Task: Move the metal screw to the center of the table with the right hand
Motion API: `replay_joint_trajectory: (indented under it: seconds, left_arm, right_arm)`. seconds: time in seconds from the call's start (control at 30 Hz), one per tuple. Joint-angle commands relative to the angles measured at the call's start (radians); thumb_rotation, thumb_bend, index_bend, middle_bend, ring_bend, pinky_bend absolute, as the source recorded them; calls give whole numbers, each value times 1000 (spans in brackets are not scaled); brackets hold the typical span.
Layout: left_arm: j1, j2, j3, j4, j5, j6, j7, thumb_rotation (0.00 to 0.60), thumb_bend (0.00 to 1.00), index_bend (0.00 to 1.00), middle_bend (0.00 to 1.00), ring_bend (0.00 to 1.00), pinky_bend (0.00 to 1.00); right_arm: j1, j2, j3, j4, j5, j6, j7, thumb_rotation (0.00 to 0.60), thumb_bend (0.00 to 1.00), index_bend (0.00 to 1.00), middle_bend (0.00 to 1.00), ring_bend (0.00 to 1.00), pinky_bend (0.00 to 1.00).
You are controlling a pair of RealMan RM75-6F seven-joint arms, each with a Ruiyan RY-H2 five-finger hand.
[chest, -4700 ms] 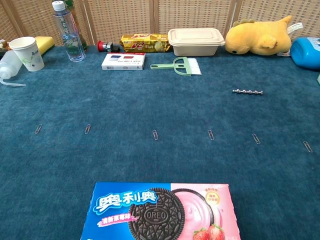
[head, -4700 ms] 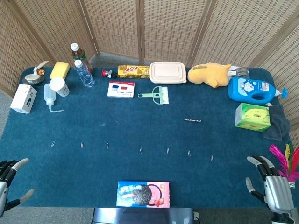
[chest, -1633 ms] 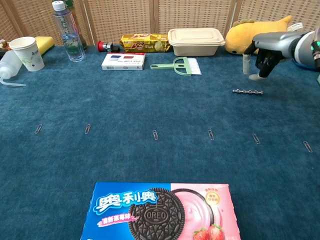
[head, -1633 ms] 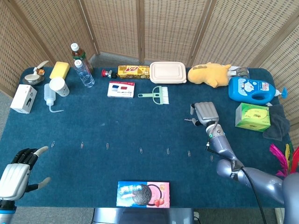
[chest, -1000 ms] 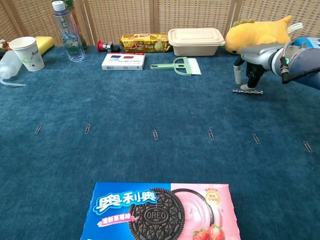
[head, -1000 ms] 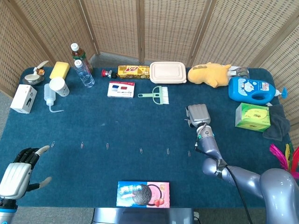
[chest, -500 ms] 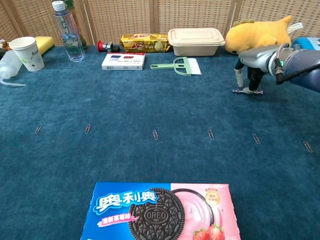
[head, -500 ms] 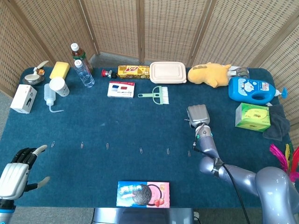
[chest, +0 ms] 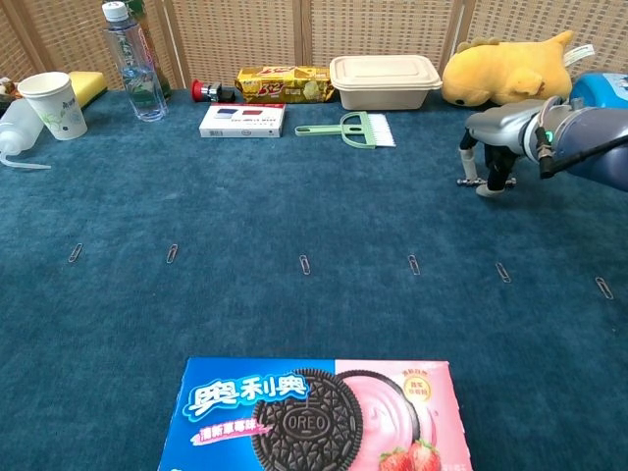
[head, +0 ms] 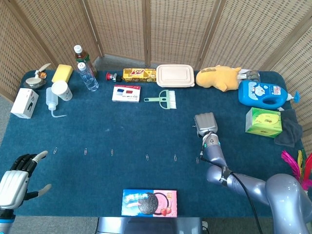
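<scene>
A cookie box [head: 149, 202] lies near paperclips [chest: 305, 264].

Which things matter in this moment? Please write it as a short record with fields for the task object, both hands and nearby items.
task object: metal screw, lying on the blue table, mostly hidden by fingers
right hand: right hand lowered over the screw, fingertips at it; grip cannot be confirmed
left hand: left hand at the near left edge, fingers apart, holding nothing
nearby: yellow plush toy, green brush, row of paper clips

Staged robot test station: blue-carpeted table [head: 122, 131], woven rattan screens [head: 161, 29] behind, assorted household goods along its far edge.
</scene>
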Motion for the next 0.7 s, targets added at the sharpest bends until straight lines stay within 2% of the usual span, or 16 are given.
replay_joint_trajectory:
  seconds: [0.03,0.7]
  left_arm:
    - [0,0,0,1,1,1,-1,600,205,126,246,180,137]
    - [7,1,5,19,-7,10,-21,600,205,111,246,173,137]
  right_arm:
    - [-1,-1,3,-3,1,2,4,600,374,453,902,1000,1000]
    - [26,-34,19,42,32,-3,-24,600,375,508,902,1000,1000]
